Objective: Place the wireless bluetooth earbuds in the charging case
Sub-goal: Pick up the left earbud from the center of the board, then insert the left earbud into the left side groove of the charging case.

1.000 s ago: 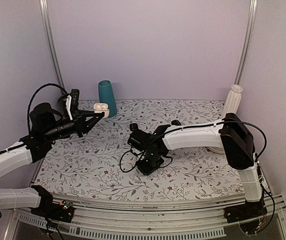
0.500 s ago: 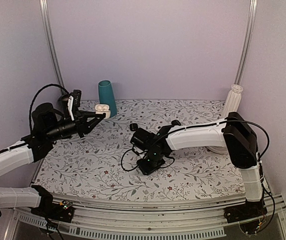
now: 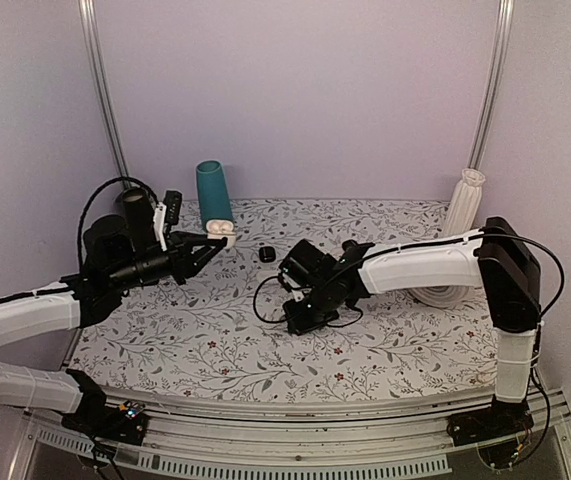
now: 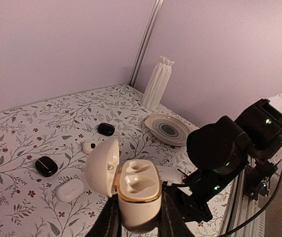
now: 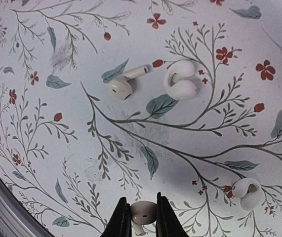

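Wireless earbuds, two tiny white plastic buds, are both out of the case. One earbud (image 5: pixel 141 212) is pinched between the fingertips of the right gripper (image 5: pixel 141 218), whose jaws are closed on it, low over the floral-print table cover (image 5: pixel 57 148). Whether it touches the cover cannot be told. The second earbud (image 5: pixel 123 85), with its stem visible, lies loose on the cover ahead of that gripper.

Just beside the second earbud is a white looped clip-shaped piece (image 5: pixel 180 83). Another looped piece (image 5: pixel 246 190) lies off to the right, near the gripped bud.

The small glossy white pebble-shaped charging case (image 4: pixel 140 190) is clamped by its lower body in the left gripper (image 4: pixel 140 217), jaws closed on it. Its lid is hinged open and two sockets face up. In the top view the case (image 3: pixel 223 229) is held up off the table at back left, close in front of a teal cylinder (image 3: pixel 214 195). It is well apart from the right gripper (image 3: pixel 300 318), which is at mid-table.

Two small black lumps (image 4: pixel 106 129) (image 4: pixel 46 166) also lie on the cover. A round plate with dark rings (image 4: pixel 169 130) sits near a white ribbed vase (image 4: pixel 159 81) in the far right corner.
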Motion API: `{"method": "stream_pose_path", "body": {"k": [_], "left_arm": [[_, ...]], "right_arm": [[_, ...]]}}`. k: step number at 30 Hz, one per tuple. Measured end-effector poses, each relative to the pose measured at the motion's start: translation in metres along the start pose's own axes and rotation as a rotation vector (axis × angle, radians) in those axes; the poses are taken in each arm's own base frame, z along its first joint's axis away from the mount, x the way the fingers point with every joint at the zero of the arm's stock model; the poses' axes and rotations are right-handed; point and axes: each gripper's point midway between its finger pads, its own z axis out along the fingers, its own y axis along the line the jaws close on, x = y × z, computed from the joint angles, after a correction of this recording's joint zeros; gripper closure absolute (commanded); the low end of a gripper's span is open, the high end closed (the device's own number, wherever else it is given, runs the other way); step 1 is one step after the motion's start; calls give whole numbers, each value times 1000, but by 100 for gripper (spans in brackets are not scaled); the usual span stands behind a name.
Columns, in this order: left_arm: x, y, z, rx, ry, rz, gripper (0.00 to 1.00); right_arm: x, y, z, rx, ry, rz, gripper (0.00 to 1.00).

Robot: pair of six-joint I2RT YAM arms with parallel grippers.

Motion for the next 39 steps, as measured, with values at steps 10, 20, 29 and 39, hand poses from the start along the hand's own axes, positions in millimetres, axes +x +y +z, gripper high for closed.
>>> {"method": "stream_pose_path", "body": {"k": [10, 20, 29, 39], "left_arm": [[14, 2, 18, -3, -1, 4, 100], [20, -5, 35, 34, -25, 25, 100], [17, -19, 56, 86, -31, 46, 100], [16, -47, 66, 183, -32, 78, 100]], "right_arm": [[-62, 15, -81, -66, -287, 58, 89], [-103, 15, -153, -79, -528, 99, 88], [-131, 24, -224, -146, -761, 114, 88], [-145, 56, -256, -201, -918, 56, 87]]}}
